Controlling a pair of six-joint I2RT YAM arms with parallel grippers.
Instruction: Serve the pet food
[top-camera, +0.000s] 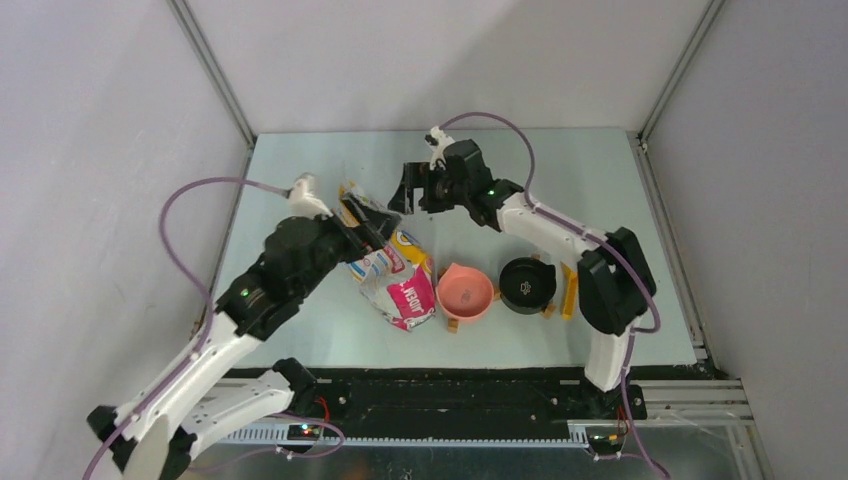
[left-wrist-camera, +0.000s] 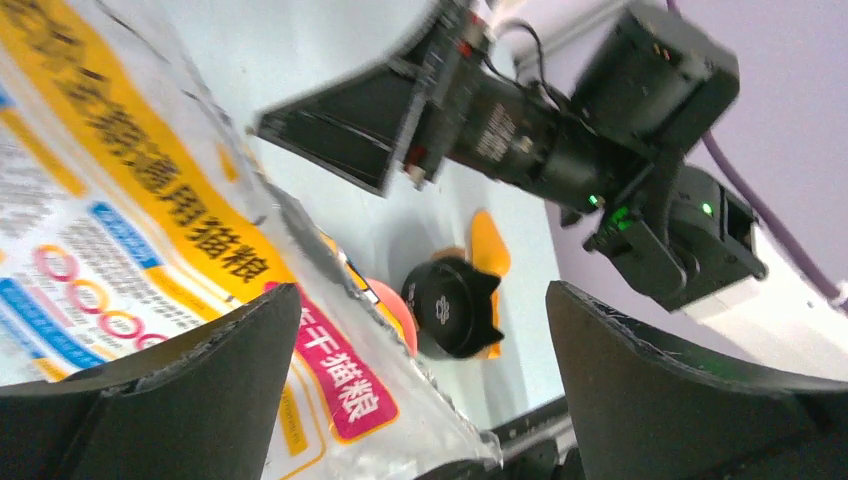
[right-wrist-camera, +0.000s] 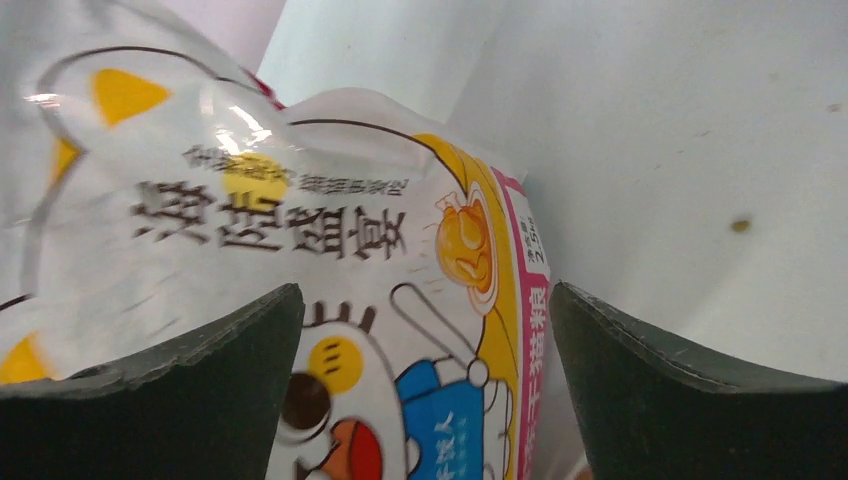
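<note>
The pink bowl (top-camera: 467, 292) and black bowl (top-camera: 527, 284) are showing no pet food; it is presumably lying inside the bag (top-camera: 395, 278). Beyond, the left end effector (top-camera: 370, 228) and right end effector (top-camera: 412, 192) are both hovering spread. An uneven grab risks toppling the bag, scattering pellets across the surface (top-camera: 300, 330).

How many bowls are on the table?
2. A pink bowl sits just right of the bag; a black bowl stands right of the pink one. The bag might hide something small, though nothing suggests it.

Bright, even light with soft shadows; both wrist views blurred, glare streaking the bag (right-wrist-camera: 300, 230).
</note>
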